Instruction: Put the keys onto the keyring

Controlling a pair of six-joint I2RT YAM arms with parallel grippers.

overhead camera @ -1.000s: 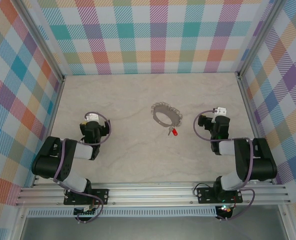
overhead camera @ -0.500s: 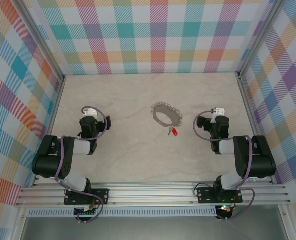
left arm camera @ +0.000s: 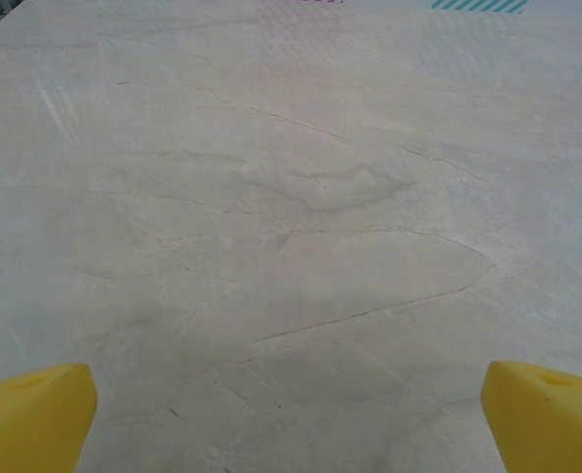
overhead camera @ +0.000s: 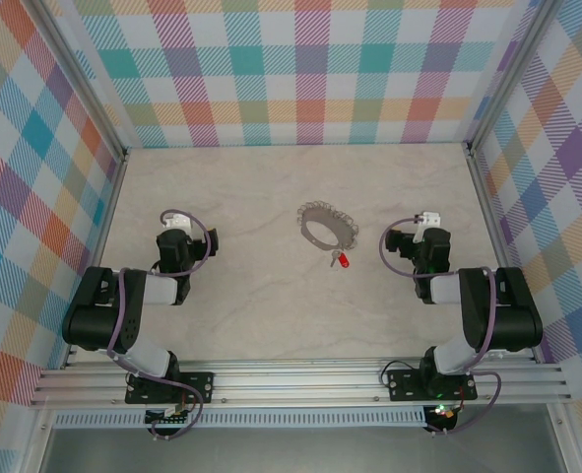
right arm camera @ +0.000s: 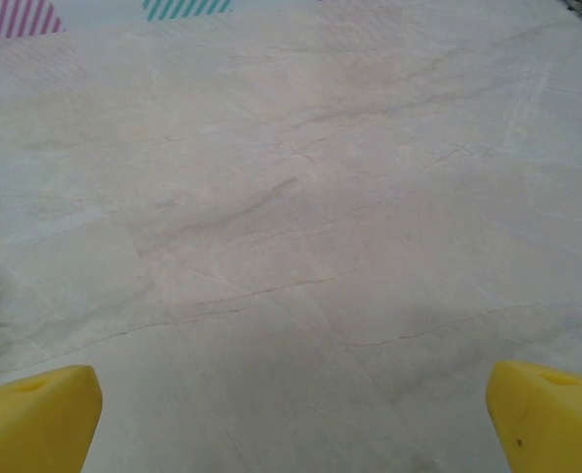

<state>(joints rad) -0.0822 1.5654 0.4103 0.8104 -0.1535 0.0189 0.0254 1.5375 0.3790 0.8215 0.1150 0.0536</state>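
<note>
key: tiny silver key (overhead camera: 342,261) with a red tag beside it, lying flat about mid-table, just off the near edge of the grey loop. Too small to tell if its blade actually touches the loop.
keyring: broad grey band with small wire rings along its outer edge, a closed oval lying flat on the marble-look table (overhead camera: 251,315), between the two arms and a bit further back.
how the key will handle: my guess is it's featherweight, stiff, and easy to skate away on that smooth top. The red tag should be less slippery than the metal blade.
where to grab it: I'd pinch across the head, which leaves the blade end free to work with.
how the band will handle: probably floppy and light, so it'll sag and slide rather than hold its shape. Pinching a short stretch of the band on the side away from the key looks safest.
left gripper: the left gripper (overhead camera: 177,235) is well left of the loop, jaws spread wide with nothing in them. In its wrist view the yellow fingertips (left arm camera: 30,419) sit at the bottom corners over bare table.
right gripper: the right gripper (overhead camera: 428,235) is the same story, gaping and empty, yellow fingertips (right arm camera: 551,414) far apart. It's nearer the key than the left one.
arm pose: both arms are folded back low by their bases, wrists pointing toward the back wall.
stage: looks like the very start, nothing picked up yet.
</note>
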